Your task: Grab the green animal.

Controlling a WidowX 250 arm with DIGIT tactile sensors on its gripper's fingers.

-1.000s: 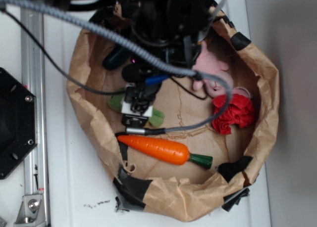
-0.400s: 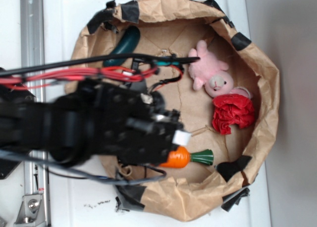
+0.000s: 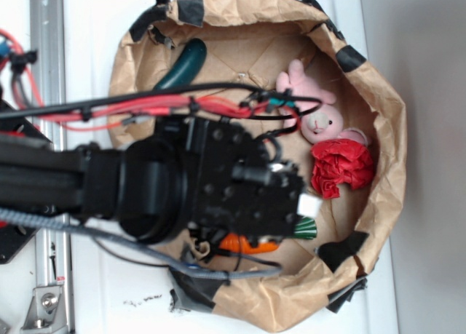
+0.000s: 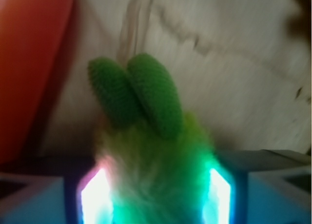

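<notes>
In the wrist view the green animal, a fuzzy lime-green plush, fills the space between my two lit fingers, with two stubby limbs sticking out ahead. My gripper is shut on it, above the brown paper floor. In the exterior view my black arm and gripper reach in from the left over the paper bag. There the green animal is hidden under the arm.
A pink plush bunny and a red crumpled cloth lie at the bag's right. A dark green cucumber lies at the top left. An orange carrot shows beneath the arm. A metal rail runs along the left.
The arm has swung from the bag's top to come in from the left, then shifted right. The green animal, seen under the gripper a second ago, is now covered by the arm.
</notes>
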